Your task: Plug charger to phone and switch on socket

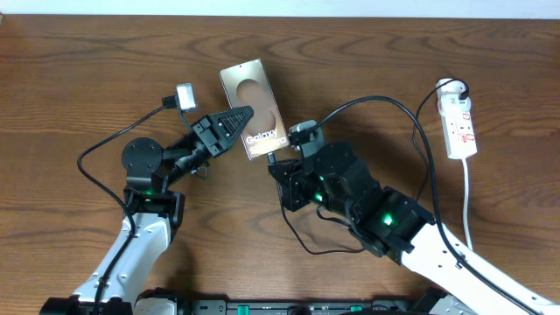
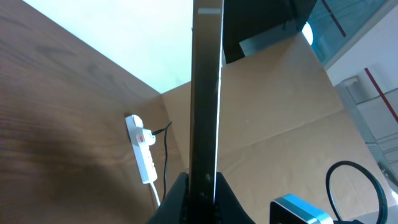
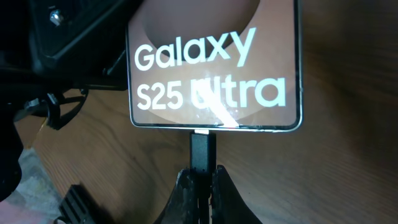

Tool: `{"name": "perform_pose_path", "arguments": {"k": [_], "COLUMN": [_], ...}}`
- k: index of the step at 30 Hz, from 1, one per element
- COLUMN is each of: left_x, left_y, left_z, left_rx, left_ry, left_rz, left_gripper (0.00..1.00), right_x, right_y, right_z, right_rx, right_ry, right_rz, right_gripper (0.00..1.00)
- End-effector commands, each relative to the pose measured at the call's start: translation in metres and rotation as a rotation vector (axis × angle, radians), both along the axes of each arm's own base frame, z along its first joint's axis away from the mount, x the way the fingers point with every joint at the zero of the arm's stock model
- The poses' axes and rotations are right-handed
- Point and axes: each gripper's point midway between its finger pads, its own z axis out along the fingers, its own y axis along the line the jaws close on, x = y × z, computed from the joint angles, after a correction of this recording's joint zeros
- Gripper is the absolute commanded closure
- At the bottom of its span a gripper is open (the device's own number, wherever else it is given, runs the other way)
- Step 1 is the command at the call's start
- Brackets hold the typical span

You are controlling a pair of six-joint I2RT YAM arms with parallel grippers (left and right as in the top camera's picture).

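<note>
From above, the phone is held slantwise in the air above the middle of the table, bronze face up. The left gripper is pinched on the phone's left long edge. The right gripper sits at the phone's lower short edge, pressed onto the plug of the charger, whose thin black cable arcs off to the right. The socket lies well apart, near the table's right edge, with a black plug at its far end and its thick white cord running toward the robot's side. Only this view shows both arms, the cable's run and the strip together.

Through the left wrist camera, the phone appears edge-on as a narrow upright band, clamped between the two dark fingers at the bottom of the picture. The socket shows small on the wood beyond, and its switch is too small to read.

Close up in the right wrist view, the lettering "Galaxy S25 Ultra" fills the top. The black plug, nipped between the fingers, touches the middle of the phone's lower edge. How deep it sits cannot be told.
</note>
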Motion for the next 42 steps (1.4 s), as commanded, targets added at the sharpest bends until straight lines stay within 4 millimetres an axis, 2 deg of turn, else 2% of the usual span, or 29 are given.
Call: {"name": "perform_pose_path", "arguments": {"k": [1,4,7,14,22,29,35,40,42], "left_x": [-0.035,-0.035,-0.036,-0.033,-0.032,-0.021,-0.028,-0.033,-0.033], "left_y": [-0.026,-0.026,-0.027,-0.026,-0.025,-0.020,-0.031,-0.043,-0.044], "left_z": [0.002,0.002,0.002,0.002,-0.003,-0.040,-0.043,-0.046,-0.053], "left_rx": [0.032,0.033,0.033,0.049,0.077,0.146,0.162,0.186,0.207], "left_ry": [-0.032,-0.032,-0.032,-0.064,-0.081,0.040,0.030,0.013,0.023], "left_rz": [-0.223,-0.227,-0.230,-0.212,-0.205,-0.143,-0.176,-0.200,-0.195], "left_gripper": [0.93,0.93,0.93,0.93,0.93,0.93,0.93,0.93,0.93], "right_x": [0.013,0.013,0.009,-0.006,-0.026,-0.043,-0.053,-0.060,-0.064], "right_y": [0.007,0.008,0.005,0.001,-0.005,-0.024,-0.038,-0.055,-0.065], "right_z": [0.035,0.037,0.025,0.005,0.002,0.006,0.018,0.026,0.026], "right_rx": [0.066,0.071,0.045,-0.004,-0.018,-0.044,-0.038,-0.046,-0.062], "right_ry": [-0.120,-0.122,-0.070,0.025,0.082,0.107,0.094,0.072,0.073], "right_rz": [-0.019,-0.017,-0.024,0.016,0.065,0.064,0.057,0.023,0.005], "right_gripper": [0.99,0.99,0.97,0.83,0.67,0.44,0.16,0.01,0.01]}}
